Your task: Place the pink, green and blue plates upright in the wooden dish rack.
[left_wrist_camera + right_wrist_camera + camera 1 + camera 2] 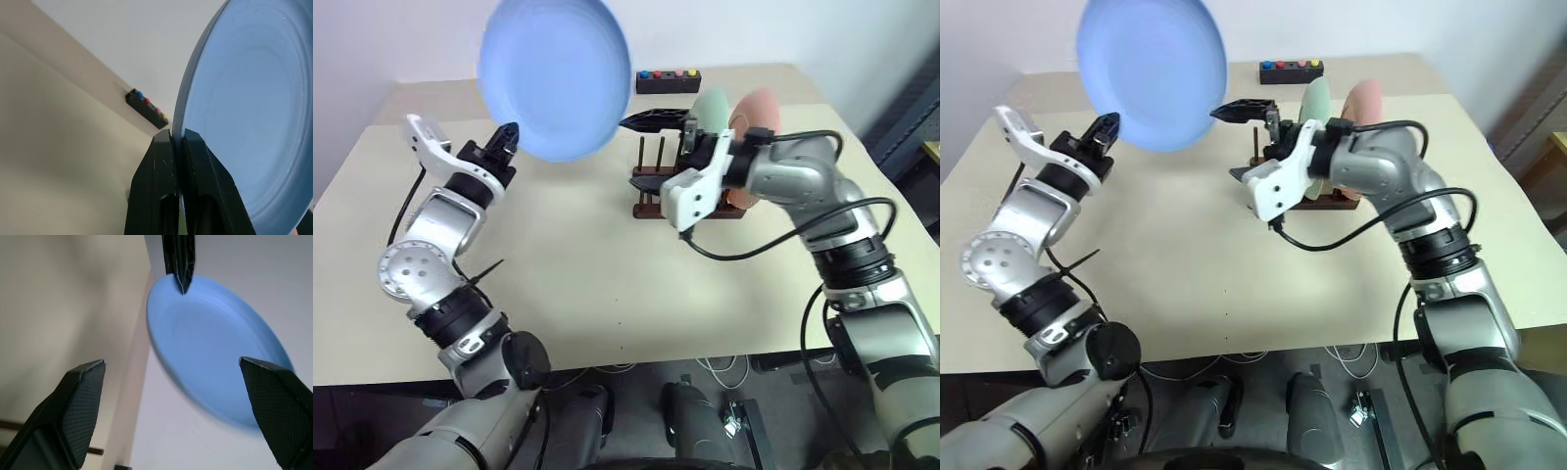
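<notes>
Left eye view. The left pincer [507, 135] is clamped on the lower rim of the blue plate [554, 73], which it holds raised above the beige surface [568, 284], well apart from the wooden dish rack [651, 181]. The green plate [710, 106] and the pink plate [756, 110] already stand upright in the rack, partly hidden by the right arm. The step in hand, as judged, is the last plate: a handover or a carry toward the rack. A small black box with coloured buttons [669, 80] lies at the far edge of the surface.

Right eye view. The right pincer [1239, 142] stands spread wide and empty, between the rack and the blue plate, pointing toward the plate without touching it. The next move calls for closing that gap and seating the spread fingers over the plate's free rim before the left pincer lets go.

Left wrist view. The two black fingers [156, 191] are closed on the plate's rim, one on each face; the plate is seen at a slant.

Right wrist view. The right fingers [78, 406] frame the blue plate from a distance, wide apart; the tip of the left pincer pinches the plate's rim.
</notes>
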Tool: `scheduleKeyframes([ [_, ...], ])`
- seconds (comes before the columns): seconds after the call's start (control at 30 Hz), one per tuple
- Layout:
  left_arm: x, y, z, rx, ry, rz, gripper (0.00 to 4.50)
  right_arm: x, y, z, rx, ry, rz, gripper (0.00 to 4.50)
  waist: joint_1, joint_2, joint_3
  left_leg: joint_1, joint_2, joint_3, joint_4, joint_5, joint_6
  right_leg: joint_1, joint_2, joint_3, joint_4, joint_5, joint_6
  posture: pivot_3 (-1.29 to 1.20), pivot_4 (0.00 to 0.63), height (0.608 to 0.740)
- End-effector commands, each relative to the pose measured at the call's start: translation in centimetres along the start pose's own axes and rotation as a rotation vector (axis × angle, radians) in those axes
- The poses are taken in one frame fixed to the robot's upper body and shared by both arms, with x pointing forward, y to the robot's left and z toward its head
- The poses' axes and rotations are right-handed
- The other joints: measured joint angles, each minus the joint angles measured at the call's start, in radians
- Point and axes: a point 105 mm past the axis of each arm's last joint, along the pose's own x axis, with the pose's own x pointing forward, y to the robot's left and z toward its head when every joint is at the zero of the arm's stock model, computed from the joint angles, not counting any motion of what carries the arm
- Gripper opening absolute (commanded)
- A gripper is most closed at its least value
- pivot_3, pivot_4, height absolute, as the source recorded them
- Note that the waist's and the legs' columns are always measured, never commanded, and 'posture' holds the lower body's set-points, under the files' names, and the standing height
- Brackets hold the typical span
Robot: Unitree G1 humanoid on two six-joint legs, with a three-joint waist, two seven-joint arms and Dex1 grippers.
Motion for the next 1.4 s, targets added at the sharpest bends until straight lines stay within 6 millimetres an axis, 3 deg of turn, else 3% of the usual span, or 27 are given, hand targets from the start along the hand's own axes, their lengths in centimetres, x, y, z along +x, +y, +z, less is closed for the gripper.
scheduleKeyframes([
  [0.03, -0.3, -3.0, 0.0, 0.105, -0.029, -0.078, 0.06, 0.5, -1.4, -0.2, -0.057, 0.041, -0.062, 4.50, 0.000, 0.000, 0.000, 0.000, 0.000, 0.000, 0.000, 0.000, 0.000, 0.000, 0.000, 0.000, 0.000, 0.000, 0.000, 0.00, 0.150, 0.740],
  [0.17, -0.5, -3.6, -0.7, 0.140, -0.023, -0.081, 0.06, 0.7, -1.0, -0.6, -0.060, 0.067, -0.071, 4.50, 0.000, 0.000, 0.000, 0.000, 0.001, 0.000, 0.000, 0.000, 0.000, 0.000, 0.001, 0.000, 0.000, 0.000, 0.000, 0.00, 0.150, 0.740],
  [0.23, -0.5, -3.9, -1.0, 0.134, -0.021, -0.093, 0.00, 0.8, -0.4, -0.9, -0.061, 0.085, -0.056, 3.95, 0.000, 0.000, 0.000, 0.000, 0.001, 0.000, 0.000, 0.001, -0.001, 0.000, 0.002, 0.000, 0.000, 0.001, -0.001, 0.00, 0.150, 0.740],
  [0.3, -0.5, -4.0, -1.1, 0.130, -0.018, -0.099, 0.00, 0.8, -0.1, -1.1, -0.052, 0.088, -0.051, 3.14, -0.001, 0.000, 0.000, 0.000, 0.002, 0.000, 0.000, 0.001, -0.001, 0.000, 0.003, 0.001, 0.000, 0.001, -0.002, 0.00, 0.150, 0.740],
  [0.5, -0.3, -4.8, -1.3, 0.155, -0.033, -0.132, 0.00, 0.8, -0.2, -1.2, -0.040, 0.087, -0.062, 0.05, -0.001, 0.000, 0.000, 0.000, 0.002, 0.000, 0.000, 0.001, -0.001, 0.000, 0.003, 0.001, 0.000, 0.001, -0.002, 0.00, 0.150, 0.740],
  [0.63, -0.1, -5.5, -1.6, 0.182, -0.032, -0.173, 0.00, 0.7, -0.1, -1.5, -0.037, 0.097, -0.068, 0.05, 0.000, 0.000, 0.000, 0.000, 0.003, 0.000, 0.000, 0.001, -0.002, 0.000, 0.004, 0.001, -0.001, 0.001, -0.002, 0.00, 0.150, 0.740],
  [0.77, -0.4, -6.1, -1.6, 0.162, -0.018, -0.239, 1.42, 0.5, -0.8, -1.9, -0.035, 0.117, -0.102, 0.00, 0.000, 0.000, 0.000, 0.000, 0.003, 0.000, 0.000, 0.001, -0.002, 0.000, 0.004, 0.001, -0.001, 0.001, -0.002, 0.00, 0.150, 0.740],
  [0.97, -0.9, -3.9, 0.8, 0.246, -0.014, -0.193, 4.43, 0.2, -3.4, -2.4, -0.055, 0.139, -0.183, 0.00, -0.005, 0.000, 0.000, 0.001, 0.004, 0.000, -0.001, 0.002, -0.003, 0.000, 0.005, 0.001, 0.000, 0.002, -0.003, 0.00, 0.150, 0.740],
  [1.17, -1.3, -1.8, 3.4, 0.367, -0.023, -0.129, 4.48, -0.7, -6.8, -3.2, -0.039, 0.161, -0.327, 0.00, -0.002, 0.000, 0.000, 0.001, 0.005, 0.000, -0.002, 0.002, -0.004, -0.001, 0.006, 0.001, 0.000, 0.002, -0.004, 0.00, 0.150, 0.740],
  [1.27, -1.6, -1.7, 3.4, 0.373, 0.007, -0.169, 4.48, -1.2, -8.3, -3.3, 0.118, 0.127, -0.439, 0.00, 0.000, 0.000, 0.000, 0.001, 0.005, 0.000, -0.002, 0.002, -0.004, -0.001, 0.006, 0.001, -0.001, 0.002, -0.004, 0.00, 0.150, 0.740],
  [1.4, -1.7, -1.5, 4.1, 0.419, 0.001, -0.166, 4.48, -2.0, -11.0, -3.1, 0.509, -0.022, -0.621, 0.00, -0.004, 0.000, 0.000, 0.001, 0.006, 0.000, -0.002, 0.002, -0.004, -0.001, 0.006, 0.001, -0.001, 0.003, -0.005, 0.00, 0.150, 0.740],
])
